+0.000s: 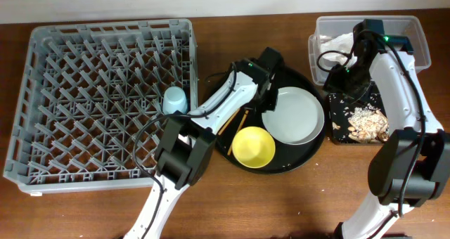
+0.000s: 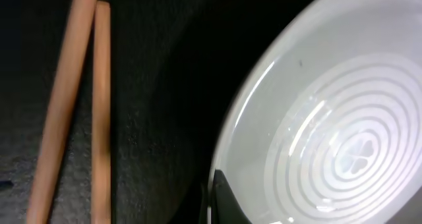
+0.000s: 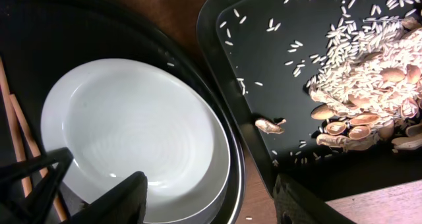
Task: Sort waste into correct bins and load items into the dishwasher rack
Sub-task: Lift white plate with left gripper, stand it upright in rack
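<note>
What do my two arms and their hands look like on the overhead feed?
The left arm and right arm match: smooth white tube-like links joined by bulky black joints. Thin black cables loop alongside them, and a small green light shows near each wrist. The left hand and right hand are plain black.

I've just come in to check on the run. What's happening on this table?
The left gripper is at the left rim of the white plate on the round black tray, near the yellow bowl and chopsticks; whether it has gripped the rim is unclear. The right gripper hangs open beside the black rectangular tray of food scraps. Napkins lie in the clear tub, and a light-blue cup is in the grey rack.
</note>
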